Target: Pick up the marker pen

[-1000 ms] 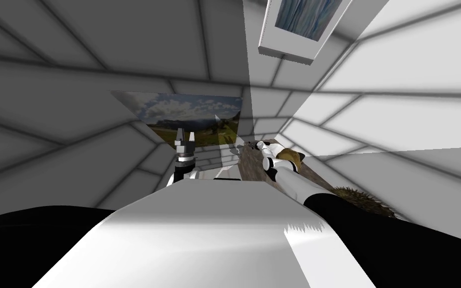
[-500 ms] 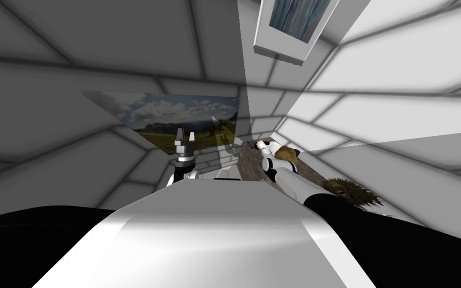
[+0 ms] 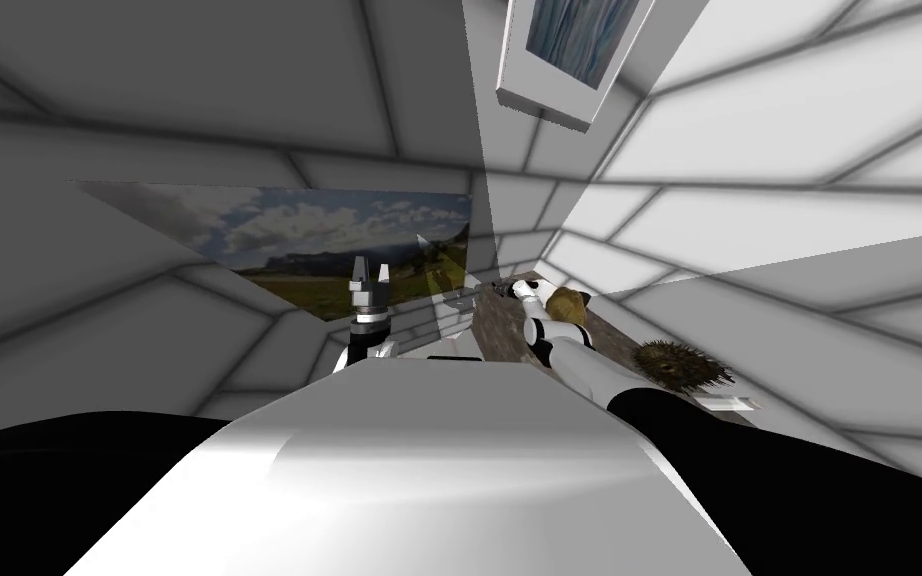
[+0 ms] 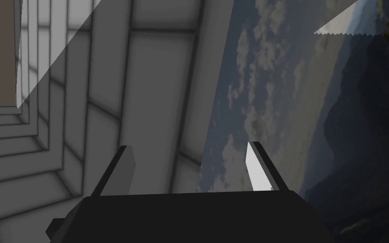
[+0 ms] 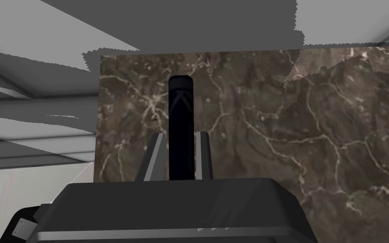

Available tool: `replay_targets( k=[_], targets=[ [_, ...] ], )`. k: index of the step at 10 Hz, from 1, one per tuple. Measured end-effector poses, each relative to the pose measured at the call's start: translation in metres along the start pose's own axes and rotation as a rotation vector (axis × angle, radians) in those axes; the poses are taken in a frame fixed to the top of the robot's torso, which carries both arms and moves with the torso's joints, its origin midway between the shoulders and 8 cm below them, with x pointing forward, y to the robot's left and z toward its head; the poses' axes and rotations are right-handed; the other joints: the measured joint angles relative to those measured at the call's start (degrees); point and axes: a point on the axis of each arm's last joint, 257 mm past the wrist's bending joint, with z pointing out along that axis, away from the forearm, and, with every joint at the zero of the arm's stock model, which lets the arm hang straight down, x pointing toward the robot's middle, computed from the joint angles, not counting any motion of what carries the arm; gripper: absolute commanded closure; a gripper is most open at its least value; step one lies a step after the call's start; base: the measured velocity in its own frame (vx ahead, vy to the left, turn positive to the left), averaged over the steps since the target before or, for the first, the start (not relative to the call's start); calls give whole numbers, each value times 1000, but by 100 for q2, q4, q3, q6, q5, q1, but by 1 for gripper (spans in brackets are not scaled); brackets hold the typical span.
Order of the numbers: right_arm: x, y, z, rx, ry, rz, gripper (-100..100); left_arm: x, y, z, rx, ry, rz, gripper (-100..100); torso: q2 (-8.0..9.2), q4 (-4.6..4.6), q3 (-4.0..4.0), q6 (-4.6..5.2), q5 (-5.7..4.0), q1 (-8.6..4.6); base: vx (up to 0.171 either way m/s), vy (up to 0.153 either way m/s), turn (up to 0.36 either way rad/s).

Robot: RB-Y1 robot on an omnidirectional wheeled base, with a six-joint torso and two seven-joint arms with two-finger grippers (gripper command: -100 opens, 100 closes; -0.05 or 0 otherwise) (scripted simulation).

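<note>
Grasp looks made: right gripper [image 5: 181, 137] clenches the black marker pen [image 5: 180, 105] over the marble top [image 5: 274, 126], left gripper [image 4: 189, 151] spread idle; next, lift straight.

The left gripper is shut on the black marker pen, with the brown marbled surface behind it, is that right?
Wrong arm. The right gripper is shut on the black marker pen, with the brown marbled surface behind it, as the right wrist view shows. The left gripper is open.

place: home interior | evidence: large-tiled walls [image 3: 149, 100], framed picture [image 3: 569, 45] hung high, brown marbled countertop [image 5: 274, 126]
</note>
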Motion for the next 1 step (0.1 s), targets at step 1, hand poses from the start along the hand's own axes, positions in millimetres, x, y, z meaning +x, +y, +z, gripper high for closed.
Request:
replay_targets(
  k=[1],
  targets=[
    [0,-1,0,2,0,0,0,0,0,0,0,0,0,0,4,0,2,1,-2,-10,0,0,0]
  ],
)
